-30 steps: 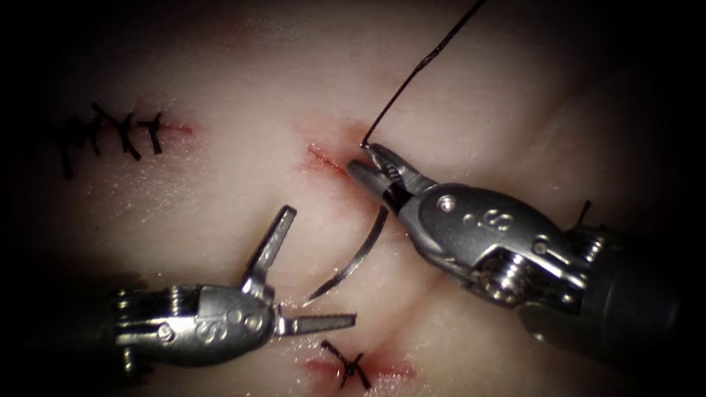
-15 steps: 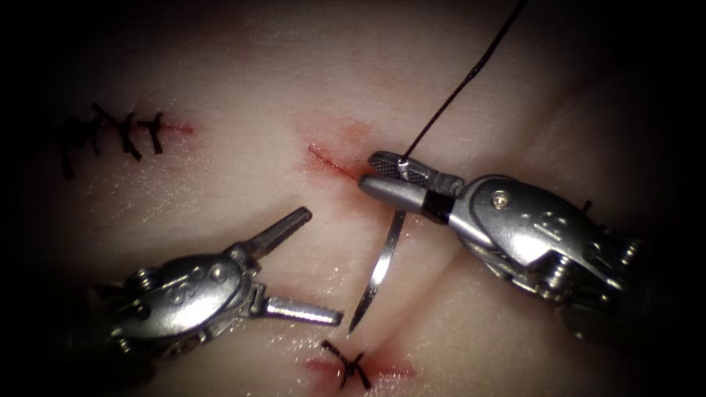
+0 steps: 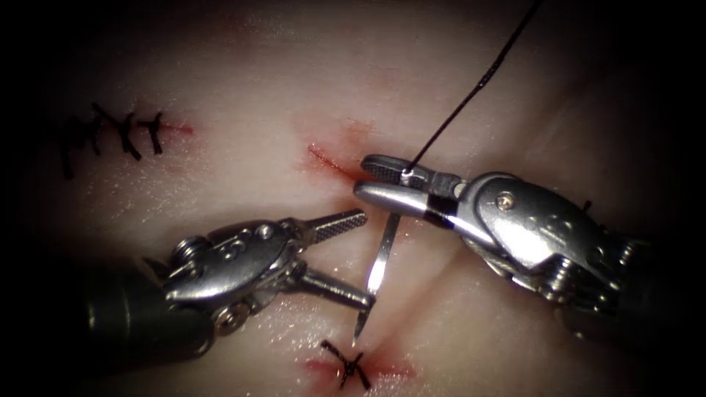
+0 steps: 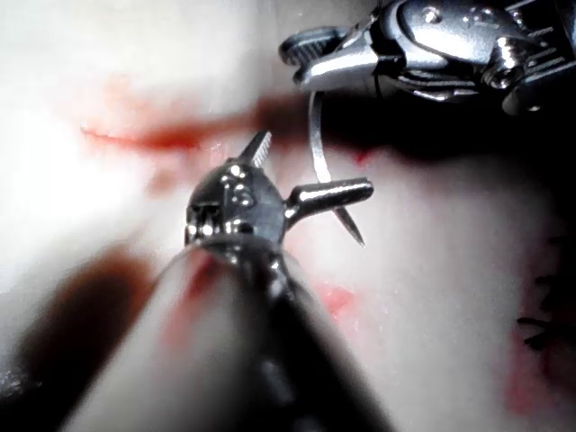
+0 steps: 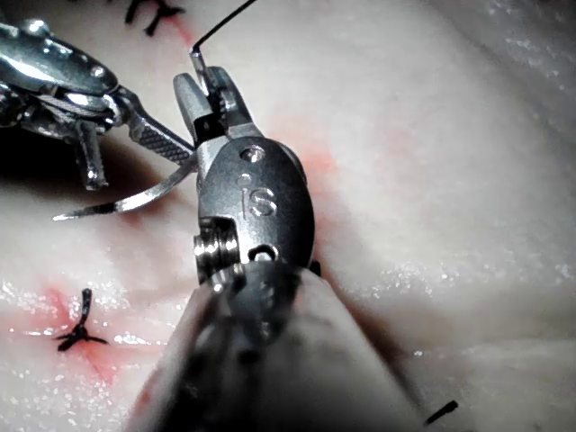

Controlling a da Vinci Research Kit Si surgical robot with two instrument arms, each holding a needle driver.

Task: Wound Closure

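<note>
Between the jaws of the right arm's tool, the curved needle is held at its swaged end, where the black thread is attached; those jaws are closed on it just right of the open cut. From that grip the needle hangs clear of the tissue, its body directed downward and its point seen just above a finished stitch. No part of the needle is seen inside the tissue. The left arm's tool is found with jaws spread wide, one on either side of the needle's mid-body and the lower one at or very near the shaft; nothing is gripped by it. The thread is carried up and to the right, away from the wound. An older row of stitches is noted well to the left.

The needle is judged stiff, smooth and slippery, liable to swivel if taken near the point. Hold is best taken on the flattened body, back from the tip. The thread is judged limp and light.
</note>
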